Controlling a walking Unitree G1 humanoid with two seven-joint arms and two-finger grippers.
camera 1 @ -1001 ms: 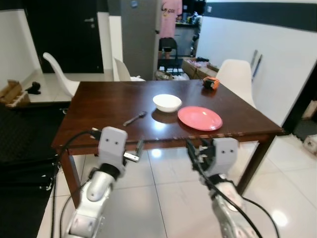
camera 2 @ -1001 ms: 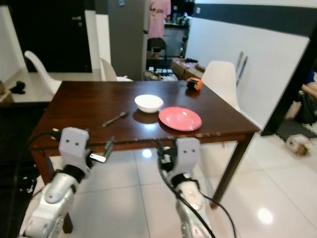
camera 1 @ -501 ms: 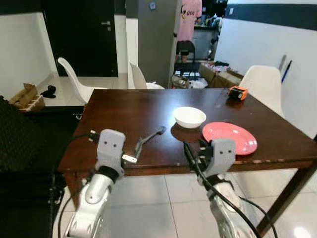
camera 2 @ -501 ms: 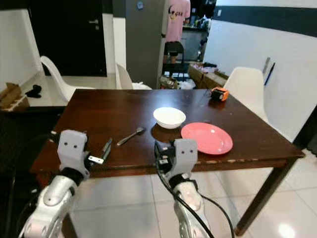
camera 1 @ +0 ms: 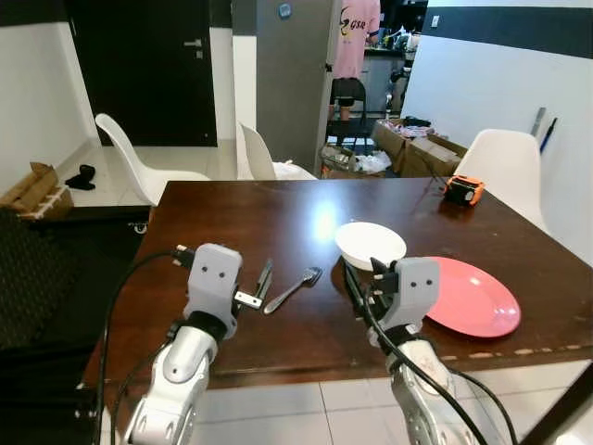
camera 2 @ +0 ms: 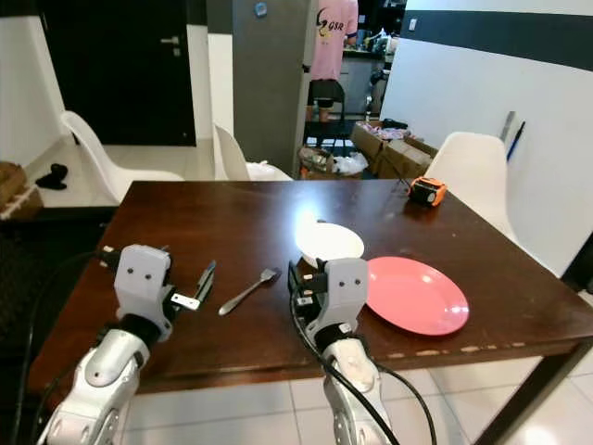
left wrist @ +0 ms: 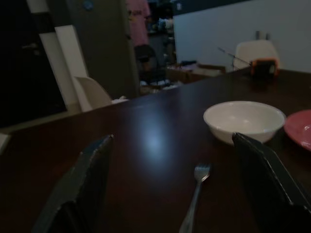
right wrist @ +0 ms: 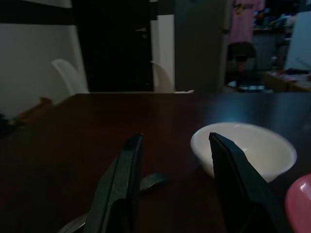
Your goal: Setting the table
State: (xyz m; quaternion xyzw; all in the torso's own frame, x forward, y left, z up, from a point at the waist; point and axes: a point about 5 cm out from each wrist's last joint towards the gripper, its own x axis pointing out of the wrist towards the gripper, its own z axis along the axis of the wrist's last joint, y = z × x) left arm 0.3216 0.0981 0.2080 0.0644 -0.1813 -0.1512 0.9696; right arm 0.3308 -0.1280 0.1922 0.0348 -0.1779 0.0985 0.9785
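Both grippers hang above the near edge of the table (camera 1: 232,199), and both are empty. From the left eye view, the left gripper (camera 1: 263,281) shows only one thin black finger clearly, just beside the handle end of the fork (camera 1: 292,290). The right gripper (camera 1: 359,281) is in front of the white bowl (camera 1: 370,244). The fork is of grey metal and lies at an angle on the dark brown, glossy wood between the two grippers. The bowl is round, smooth and shallow, and it stands near the middle of the table. The pink plate (camera 1: 471,296) is flat and round with a low rim, and it lies just right of the bowl, close to the front edge. A small orange and black object (camera 1: 462,190) rests far back on the right side. White moulded chairs (camera 1: 139,167) stand around the table on a pale tiled floor.

From the left wrist view, the black fingers (left wrist: 85,184) stand wide apart. Between them lies the fork (left wrist: 193,201) with its tines pointing away, and beyond it the bowl (left wrist: 244,120).

From the right wrist view, the fingers (right wrist: 121,184) are parted, with the bowl (right wrist: 243,148) just behind them and a piece of the plate (right wrist: 299,201) at the edge.
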